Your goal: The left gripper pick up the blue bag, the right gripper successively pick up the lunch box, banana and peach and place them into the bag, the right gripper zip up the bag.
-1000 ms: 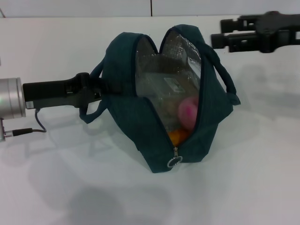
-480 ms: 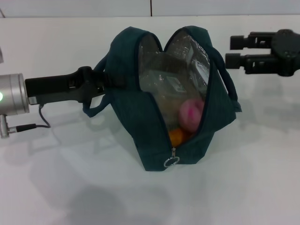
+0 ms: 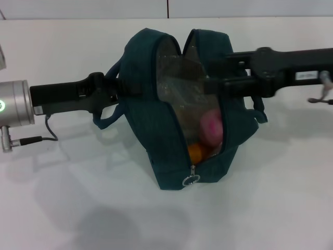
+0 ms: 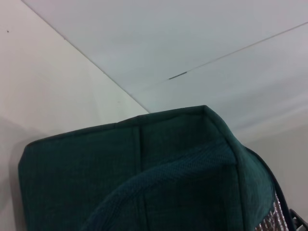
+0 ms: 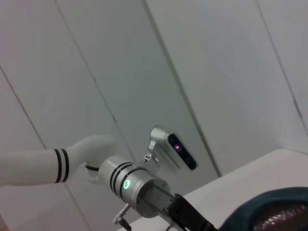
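Note:
The blue bag [image 3: 156, 130] stands on the white table with its zipper open and its foil lining showing. It also fills the lower part of the left wrist view as the blue bag [image 4: 144, 168]. My left gripper [image 3: 118, 87] reaches in from the left and is shut on the bag's left side by the handle. My right gripper [image 3: 208, 75] comes in from the right, open, its fingers lying across the top of the bag's mouth. Inside lie the pink peach [image 3: 212, 127], the orange banana below it, and the clear lunch box [image 3: 182, 112], faint against the foil. The zipper's ring pull [image 3: 191, 180] hangs at the front bottom.
The white table [image 3: 270, 208] spreads around the bag. A cable [image 3: 31, 139] hangs from the left wrist. The right wrist view shows the left arm's silver wrist with its green light [image 5: 127, 184] and a rim of the bag [image 5: 269, 211].
My right gripper has swung leftward from the far right to lie over the bag's mouth. The bag and left gripper have shifted slightly.

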{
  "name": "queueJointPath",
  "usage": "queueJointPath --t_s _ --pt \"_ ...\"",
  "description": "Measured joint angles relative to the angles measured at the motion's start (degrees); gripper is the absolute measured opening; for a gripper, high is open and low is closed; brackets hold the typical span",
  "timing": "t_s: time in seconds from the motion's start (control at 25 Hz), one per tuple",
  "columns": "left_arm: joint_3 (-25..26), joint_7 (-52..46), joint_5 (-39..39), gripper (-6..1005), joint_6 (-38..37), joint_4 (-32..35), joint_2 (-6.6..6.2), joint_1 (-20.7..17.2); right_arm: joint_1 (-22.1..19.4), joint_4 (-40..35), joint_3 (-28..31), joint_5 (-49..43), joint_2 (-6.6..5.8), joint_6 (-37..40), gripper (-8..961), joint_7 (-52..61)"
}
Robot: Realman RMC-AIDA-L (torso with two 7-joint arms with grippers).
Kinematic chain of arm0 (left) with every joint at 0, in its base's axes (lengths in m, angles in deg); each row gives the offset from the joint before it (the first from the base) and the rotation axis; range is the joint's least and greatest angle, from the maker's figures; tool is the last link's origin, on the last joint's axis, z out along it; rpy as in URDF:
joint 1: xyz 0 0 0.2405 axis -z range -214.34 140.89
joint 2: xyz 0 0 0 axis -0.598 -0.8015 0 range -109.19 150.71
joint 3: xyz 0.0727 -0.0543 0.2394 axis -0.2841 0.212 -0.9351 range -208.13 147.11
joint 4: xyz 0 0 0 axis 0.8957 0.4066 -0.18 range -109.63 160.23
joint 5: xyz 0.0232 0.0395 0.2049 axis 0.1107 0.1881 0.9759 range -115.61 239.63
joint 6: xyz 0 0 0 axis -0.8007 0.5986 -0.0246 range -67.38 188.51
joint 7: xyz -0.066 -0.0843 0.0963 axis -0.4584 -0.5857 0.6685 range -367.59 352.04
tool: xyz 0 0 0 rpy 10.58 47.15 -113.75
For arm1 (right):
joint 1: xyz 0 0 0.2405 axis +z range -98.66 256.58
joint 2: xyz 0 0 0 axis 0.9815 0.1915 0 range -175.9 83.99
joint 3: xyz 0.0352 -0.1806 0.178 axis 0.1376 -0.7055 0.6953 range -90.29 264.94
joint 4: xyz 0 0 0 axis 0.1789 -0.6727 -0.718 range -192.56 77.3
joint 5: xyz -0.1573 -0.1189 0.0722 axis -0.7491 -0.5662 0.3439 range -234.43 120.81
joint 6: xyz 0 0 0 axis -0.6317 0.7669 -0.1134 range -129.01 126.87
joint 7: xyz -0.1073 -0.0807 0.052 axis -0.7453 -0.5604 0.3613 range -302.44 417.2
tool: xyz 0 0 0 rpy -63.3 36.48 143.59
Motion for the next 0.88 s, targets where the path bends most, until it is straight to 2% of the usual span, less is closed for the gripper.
queueJointPath --t_s 0.2,0.36,0.64,0.8,0.84,0.88 --pt "0.00 -0.01 0.00 50 0.00 0.00 0.10 0.20 2.45 4.49 -2.68 1.47 0.04 -2.76 693 -2.66" --pt "0.00 -0.02 0.00 50 0.00 0.00 0.17 0.25 1.74 3.91 -3.83 5.57 -0.03 0.26 693 -4.86" --pt "0.00 -0.52 -0.09 51 0.00 0.00 0.18 -0.12 -5.64 -4.14 -2.83 10.55 -0.78 9.82 694 -8.23" --pt "0.00 -0.54 -0.09 51 0.00 0.00 0.17 -0.21 -10.11 -7.57 -3.98 8.64 -0.66 15.48 694 -12.29" --pt "0.00 -0.54 -0.09 51 0.00 0.00 0.17 -0.22 -10.11 -7.57 -3.98 8.64 -0.66 15.48 694 -12.29" --pt "0.00 -0.54 -0.10 51 0.00 0.00 0.18 -0.23 -11.67 -7.16 -4.51 4.98 -0.69 18.04 694 -14.49"
